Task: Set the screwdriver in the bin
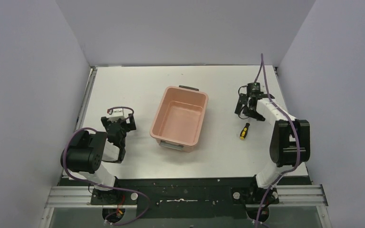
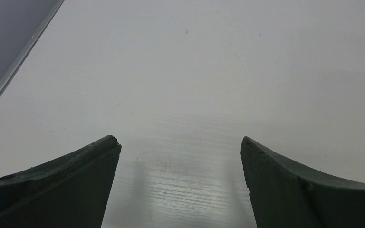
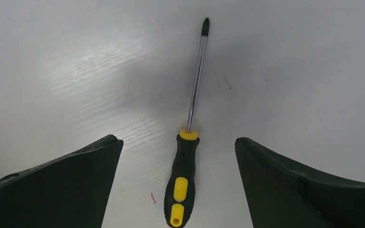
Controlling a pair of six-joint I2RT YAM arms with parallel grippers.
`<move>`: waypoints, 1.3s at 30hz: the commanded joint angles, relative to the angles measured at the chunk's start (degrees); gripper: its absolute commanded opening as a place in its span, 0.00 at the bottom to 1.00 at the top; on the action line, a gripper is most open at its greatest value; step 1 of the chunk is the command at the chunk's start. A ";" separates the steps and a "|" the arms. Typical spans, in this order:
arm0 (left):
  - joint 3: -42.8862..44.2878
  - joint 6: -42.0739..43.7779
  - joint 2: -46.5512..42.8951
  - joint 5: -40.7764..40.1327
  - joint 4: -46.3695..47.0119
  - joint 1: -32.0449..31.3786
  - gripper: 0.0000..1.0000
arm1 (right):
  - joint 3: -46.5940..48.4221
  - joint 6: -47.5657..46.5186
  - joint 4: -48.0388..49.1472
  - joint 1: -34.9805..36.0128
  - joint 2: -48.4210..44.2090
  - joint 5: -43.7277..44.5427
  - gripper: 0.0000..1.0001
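Dark right fingers (image 3: 52, 185) wide above screwdriver (image 3: 183, 175)

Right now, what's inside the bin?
Nothing visible: the bin shows only bare pink floor and inner walls from the top view. Its near wall may hide a thin strip of floor. The screwdriver lies outside, on the table to its right.

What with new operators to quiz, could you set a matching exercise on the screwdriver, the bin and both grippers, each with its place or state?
Column one:
1 screwdriver
2 bin
3 left gripper
4 right gripper

Column two:
a open over bare table, left of the bin
b lying flat, right of the bin
c empty, mid-table
d open, close to the screwdriver

Pairs: 1-b, 2-c, 3-a, 4-d
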 commanded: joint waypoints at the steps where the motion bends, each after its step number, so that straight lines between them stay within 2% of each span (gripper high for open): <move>1: 1.24 0.59 -1.22 0.86 1.24 0.37 0.97 | -3.09 -0.82 0.62 -0.68 5.48 -4.58 0.93; 3: 1.24 0.59 -1.18 0.87 1.31 0.37 0.97 | -5.13 -0.69 1.94 -1.01 7.17 -4.38 0.88; 5: 1.24 0.53 -1.16 0.87 1.29 0.44 0.97 | -7.14 -0.78 3.20 -1.30 7.76 -5.09 0.75; 7: 1.22 0.54 -1.20 0.86 1.21 0.37 0.97 | -8.63 -1.16 4.05 -1.61 7.66 -6.26 0.54; 10: 1.23 0.54 -1.23 0.83 1.19 0.39 0.97 | -7.40 -2.36 2.03 -1.72 6.99 -6.04 0.14; 11: 1.24 0.52 -1.23 0.83 1.27 0.37 0.97 | -5.62 -2.98 0.40 -1.74 6.42 -5.59 0.04; 12: 1.24 0.51 -1.18 0.84 1.30 0.45 0.97 | -3.27 -3.81 -2.67 -1.67 5.70 -4.93 0.00; 19: 1.24 0.59 -1.16 0.83 1.29 0.38 0.97 | 24.65 -5.06 -22.64 -1.65 2.31 -5.65 0.00; 25: 1.24 0.52 -1.16 0.87 1.26 0.39 0.97 | 33.37 -0.54 -25.77 1.03 0.34 -8.53 0.00; 29: 1.24 0.58 -1.23 0.87 1.21 0.37 0.97 | 36.02 5.28 -20.70 10.92 -0.28 -8.85 0.00; 34: 1.28 0.59 -1.16 0.94 1.23 0.37 0.97 | 41.67 9.09 -12.84 29.73 3.98 -8.64 0.00; 39: 1.26 0.52 -1.20 0.92 1.24 0.42 0.97 | 48.67 9.14 -14.28 37.64 11.12 -3.84 0.00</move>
